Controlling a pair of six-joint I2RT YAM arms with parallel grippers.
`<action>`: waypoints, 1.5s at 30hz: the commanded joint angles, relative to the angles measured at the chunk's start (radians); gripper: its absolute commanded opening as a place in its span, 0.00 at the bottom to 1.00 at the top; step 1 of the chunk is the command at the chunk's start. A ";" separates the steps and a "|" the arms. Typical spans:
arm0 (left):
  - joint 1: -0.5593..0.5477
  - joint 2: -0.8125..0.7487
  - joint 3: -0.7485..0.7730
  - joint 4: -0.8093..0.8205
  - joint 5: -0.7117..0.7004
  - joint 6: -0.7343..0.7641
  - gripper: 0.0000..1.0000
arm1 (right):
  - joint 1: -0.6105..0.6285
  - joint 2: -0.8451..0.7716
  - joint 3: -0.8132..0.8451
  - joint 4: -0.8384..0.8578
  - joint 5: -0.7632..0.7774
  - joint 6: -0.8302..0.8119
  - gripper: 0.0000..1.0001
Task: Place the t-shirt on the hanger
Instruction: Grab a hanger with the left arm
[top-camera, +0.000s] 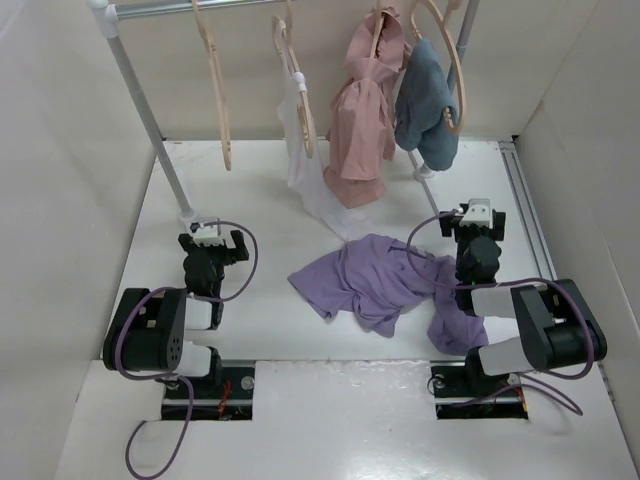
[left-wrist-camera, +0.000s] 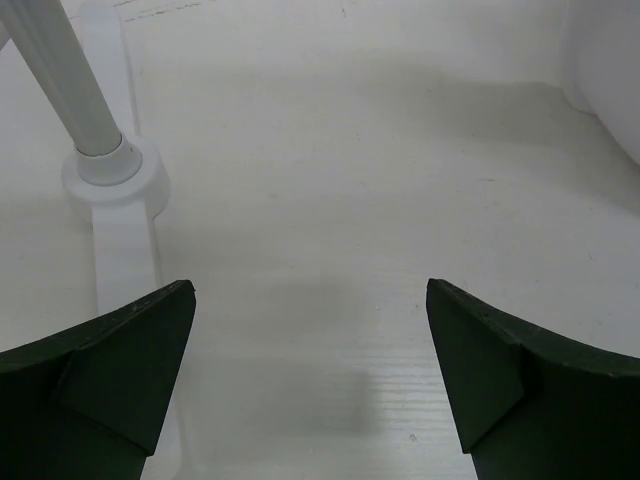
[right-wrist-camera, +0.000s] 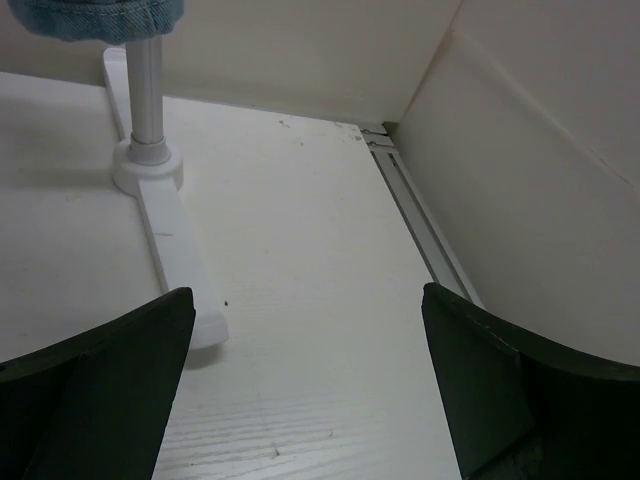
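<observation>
The lavender t-shirt (top-camera: 372, 282) lies crumpled on the table's middle, and its right end runs under my right arm. A bare pale wooden hanger (top-camera: 216, 85) hangs from the rail at the back left. My left gripper (top-camera: 212, 233) is open and empty, low over the table near the rack's left foot, well left of the shirt. In the left wrist view the gripper (left-wrist-camera: 310, 305) has only bare table between its fingers. My right gripper (top-camera: 478, 212) is open and empty, just behind the shirt's right end. The right wrist view shows this gripper (right-wrist-camera: 305, 300) over bare table.
Like hangers on the rail carry a white garment (top-camera: 300, 165), a dusty pink one (top-camera: 360, 130) and a blue-grey one (top-camera: 428, 100). The rack's post and foot stand at the left (left-wrist-camera: 105, 160) and at the right (right-wrist-camera: 148, 165). Walls (right-wrist-camera: 540, 160) close in the sides.
</observation>
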 joint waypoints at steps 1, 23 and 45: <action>0.003 -0.029 0.025 0.217 0.011 0.009 0.99 | 0.009 0.003 0.019 0.061 -0.007 -0.004 1.00; -0.131 -1.004 0.109 -0.847 -0.071 0.283 0.99 | 0.709 -0.404 0.441 -1.333 0.131 -0.304 1.00; -0.454 -1.035 0.503 -1.404 0.122 0.357 0.84 | 1.119 -0.487 0.983 -1.366 0.046 -0.372 1.00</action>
